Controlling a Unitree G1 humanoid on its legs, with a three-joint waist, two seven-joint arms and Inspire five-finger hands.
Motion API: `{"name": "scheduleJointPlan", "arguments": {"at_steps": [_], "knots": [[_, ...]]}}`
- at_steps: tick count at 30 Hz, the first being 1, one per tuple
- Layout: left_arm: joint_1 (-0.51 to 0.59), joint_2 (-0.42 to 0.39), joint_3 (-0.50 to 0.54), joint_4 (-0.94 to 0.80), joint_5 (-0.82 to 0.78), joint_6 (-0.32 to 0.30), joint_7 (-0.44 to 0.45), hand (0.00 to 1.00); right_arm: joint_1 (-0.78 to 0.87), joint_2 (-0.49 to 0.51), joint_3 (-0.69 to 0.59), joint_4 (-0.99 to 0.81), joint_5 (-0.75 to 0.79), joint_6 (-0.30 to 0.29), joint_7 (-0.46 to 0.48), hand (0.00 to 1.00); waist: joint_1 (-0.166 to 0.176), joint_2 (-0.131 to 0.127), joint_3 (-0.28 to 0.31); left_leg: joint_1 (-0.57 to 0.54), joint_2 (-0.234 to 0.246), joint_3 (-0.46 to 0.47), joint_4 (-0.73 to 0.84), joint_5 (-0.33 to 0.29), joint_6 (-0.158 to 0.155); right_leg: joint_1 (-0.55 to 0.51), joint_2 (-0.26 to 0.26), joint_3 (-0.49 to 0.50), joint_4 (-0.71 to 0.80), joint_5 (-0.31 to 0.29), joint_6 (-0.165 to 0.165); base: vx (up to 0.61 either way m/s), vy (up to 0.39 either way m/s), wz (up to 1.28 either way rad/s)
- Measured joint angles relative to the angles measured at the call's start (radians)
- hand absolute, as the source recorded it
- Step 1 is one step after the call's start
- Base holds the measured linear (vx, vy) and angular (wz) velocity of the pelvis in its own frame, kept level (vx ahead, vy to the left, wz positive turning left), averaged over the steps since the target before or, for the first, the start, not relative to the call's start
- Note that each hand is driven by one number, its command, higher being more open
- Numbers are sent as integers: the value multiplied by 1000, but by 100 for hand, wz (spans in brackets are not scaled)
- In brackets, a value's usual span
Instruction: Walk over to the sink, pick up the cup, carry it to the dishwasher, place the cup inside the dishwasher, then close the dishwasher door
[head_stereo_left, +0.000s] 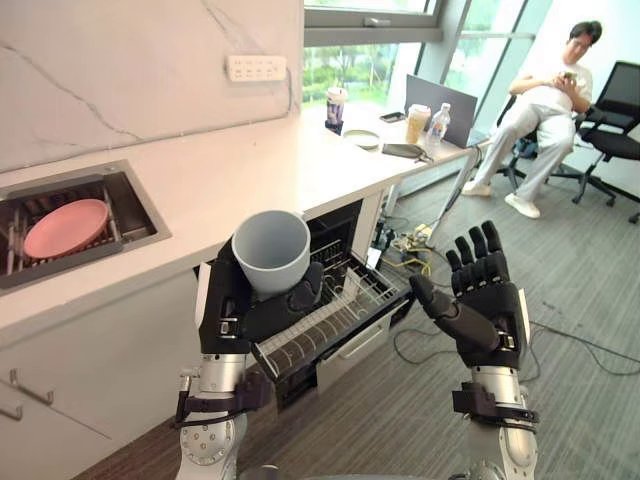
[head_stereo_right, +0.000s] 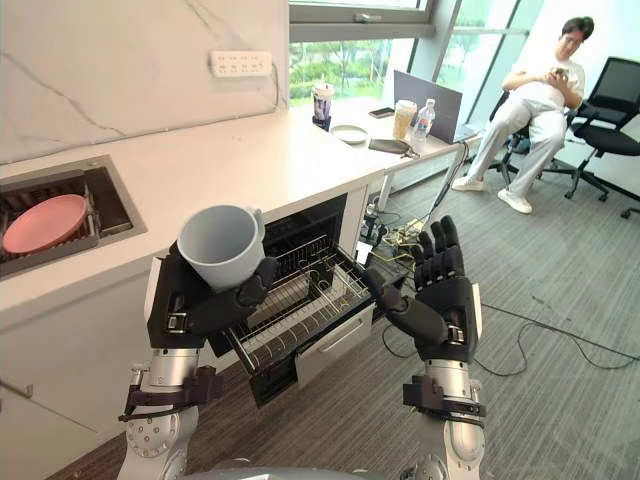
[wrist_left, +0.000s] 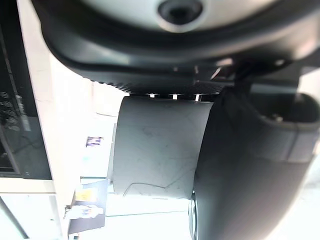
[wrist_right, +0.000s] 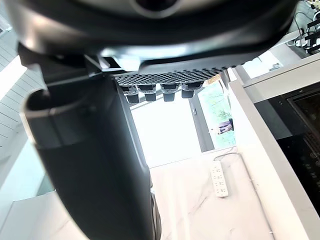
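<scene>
Curling round a grey cup (head_stereo_left: 272, 250), the left hand (head_stereo_left: 232, 312) clamps it from below and behind, its fingers (head_stereo_left: 300, 297) wrapped across the lower wall. The cup stands upright, mouth up, held in the air in front of the counter (head_stereo_left: 230, 170) and above the near end of the pulled-out dishwasher (head_stereo_left: 348, 348). In the left wrist view the cup's grey wall sits tight against the palm.

The right hand (head_stereo_left: 490, 305) hangs raised over the floor (head_stereo_left: 570, 400) to the right of the dishwasher, its fingers (head_stereo_left: 478, 252) straight and spread apart, holding and touching nothing.

The counter is white and runs along a marble-look wall that carries a white power strip (head_stereo_left: 256, 67). Grey carpet covers the floor. By the window (head_stereo_left: 370, 60) a person (head_stereo_left: 545, 100) sits on a black office chair (head_stereo_left: 615, 110), well apart from the robot.

A sink (head_stereo_left: 140, 215) is set into the counter on the left (a pink plate (head_stereo_left: 65, 227) lies in it on a wire grid). The dishwasher's wire rack (head_stereo_left: 335, 305) is drawn out below the counter edge, showing rows of prongs. At the counter's far end stand a paper cup (head_stereo_left: 417, 122), a bottle (head_stereo_left: 437, 125), an open laptop (head_stereo_left: 440, 100), a second cup (head_stereo_left: 336, 107) and a small dish (head_stereo_left: 362, 138).
</scene>
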Motion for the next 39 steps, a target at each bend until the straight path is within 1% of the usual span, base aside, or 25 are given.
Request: {"name": "scheduleJointPlan", "arguments": {"at_steps": [1, 2, 3, 4, 6, 10, 12, 13, 15, 17, 20, 21, 22, 23, 24, 25, 26, 27, 28, 30, 31, 33, 35, 37, 39], "knots": [[0, -3, 0, 17, 1, 9, -1, 0, -3, -13, -6, 1, 2, 0, 8, 100, -5, -9, -4, 5, -17, -16, 1, -6, -9, 0, -8, 3, -76, 52, 12, 224, -99, 25], [0, -6, -4, 25, 2, 18, -2, 0, -2, -20, -11, 1, 5, 0, 10, 100, -6, -2, -8, 7, -17, -32, -4, -9, -13, 17, -4, 1, -94, 53, 13, 250, -105, 28], [3, -11, -9, 26, 7, 24, -6, 0, -5, -33, -13, 1, 24, 0, 12, 100, 0, 4, -13, 8, -11, -41, -16, -13, -21, 37, 3, -3, -135, 54, 15, 170, -85, 15], [3, -17, -14, 25, 8, 24, -5, 0, -12, -42, -12, 1, 31, 3, 12, 100, 9, 7, -15, 8, -4, -44, -31, -17, -28, 48, 15, -6, -172, 58, 23, 147, -81, 6], [4, -23, -16, 26, 8, 27, -3, 0, -26, -47, -6, 1, 32, 4, 12, 100, 11, 6, -15, 7, -1, -51, -48, -15, -37, 65, 23, -14, -217, 66, 35, 81, -70, 6], [4, -30, -18, 25, 9, 28, 0, 0, -35, -47, 6, -1, 39, 12, 21, 100, 23, 10, -22, 7, -3, -57, -60, -13, -39, 99, 30, -23, -290, 87, 48, 44, -7, 7], [7, -32, -15, 20, 10, 28, 0, 0, -35, -48, 10, -6, 40, 30, 35, 100, 37, 11, -28, -6, -8, -67, -62, -10, -36, 116, 32, -32, -341, 110, 53, 3, 29, 12], [10, -32, -16, 17, 11, 28, 0, 0, -35, -48, 18, -7, 41, 35, 39, 100, 37, 11, -28, -10, -11, -73, -63, -7, -35, 121, 31, -39, -352, 115, 54, 1, 30, 28], [20, -33, -14, 1, 12, 29, -1, 0, -36, -48, 38, -8, 52, 62, 62, 100, 40, 11, -30, -19, -22, -85, -80, 9, -31, 130, 28, -61, -382, 132, 57, -20, 30, 29], [29, -33, -13, -5, 9, 28, -9, 0, -37, -48, 44, -7, 55, 79, 65, 100, 47, 12, -31, -22, -28, -92, -90, 19, -33, 132, 22, -74, -383, 133, 57, -38, 26, 28], [31, -43, -18, -5, 7, 27, -36, 0, -55, -84, 0, 0, 67, 89, 60, 100, 39, 12, -32, -25, -57, -115, -112, 70, -51, 132, -8, -118, -371, 134, 57, -60, 46, 47], [31, -46, -18, -4, 7, 26, -40, 0, -77, -111, -33, 7, 81, 95, 60, 100, 29, 11, -31, -32, -74, -125, -116, 89, -76, 131, -34, -134, -365, 136, 58, -92, 92, 37], [29, -40, -19, -4, 8, 21, -41, 0, -99, -123, -73, 12, 101, 101, 63, 100, 29, 12, -29, -51, -42, -61, -52, 41, -22, 129, -48, -141, -359, 141, 64, -93, 101, 30], [29, -39, -23, -3, 8, 17, -41, 0, -108, -126, -88, 15, 113, 101, 63, 100, 27, 23, -33, -61, -1, -18, 1, 23, -22, 130, -49, -143, -355, 142, 66, -92, 127, 10], [29, -46, -29, 7, 10, 10, -42, 0, -120, -136, -115, 20, 134, 101, 63, 100, 19, 37, -39, -62, 78, 26, 62, 16, -40, 133, -49, -142, -357, 148, 77, -79, 180, 3], [29, -59, -32, 16, 12, 3, -42, 0, -124, -145, -127, 20, 143, 101, 62, 100, 5, 62, -55, -45, 125, 20, 43, 20, -67, 131, -51, -138, -364, 155, 93, -76, 232, -5], [28, -64, -34, 20, 12, 1, -42, 0, -125, -148, -130, 20, 143, 102, 59, 100, 3, 73, -61, -30, 129, 9, 7, 19, -97, 125, -57, -129, -366, 153, 99, -63, 334, -24], [23, -67, -36, 23, 12, -2, -41, 0, -127, -144, -130, 23, 143, 102, 55, 100, -3, 92, -69, -8, 109, 13, -62, 7, -136, 107, -63, -103, -372, 166, 118, -37, 316, -36], [18, -47, -35, 30, 12, -3, -40, 0, -126, -120, -122, 27, 140, 117, 52, 100, -13, 85, -69, -1, 80, 30, -91, 20, -122, 102, -81, -71, -395, 189, 110, -41, 329, -32], [4, -25, -32, 38, 12, -2, -26, 0, -127, -107, -107, 27, 135, 131, 53, 100, -24, 75, -62, 1, 44, 45, -117, 35, -104, 93, -106, -42, -420, 219, 122, -40, 219, -22], [-4, -21, -25, 41, 12, -1, -19, 0, -133, -106, -93, 28, 134, 147, 53, 100, -22, 74, -54, 2, 23, 73, -126, 43, -89, 73, -127, -15, -425, 239, 138, -49, 159, -31], [-14, -21, -25, 42, 8, 5, -18, 0, -131, -89, -88, 29, 117, 162, 48, 100, -25, 74, -50, 4, 3, 81, -129, 46, -81, 67, -144, -5, -426, 256, 161, -31, 110, -18], [-27, -22, -31, 42, 7, 12, -26, 0, -119, -63, -92, 29, 114, 169, 35, 100, -31, 67, -45, 5, -6, 83, -126, 44, -75, 67, -153, -5, -425, 258, 163, -11, 48, -1], [-39, -24, -45, 42, 6, 27, -38, 0, -100, -34, -92, 29, 115, 169, 32, 100, -39, 62, -38, 3, -10, 85, -112, 26, -74, 62, -160, -6, -409, 253, 151, -19, 36, -6], [-42, -36, -45, 42, 14, 43, -49, 0, -81, -20, -75, 29, 115, 169, 40, 100, -46, 68, -17, 6, 0, 114, -110, 10, -61, -4, -159, -31, -299, 255, 107, -46, 53, -36]]}}
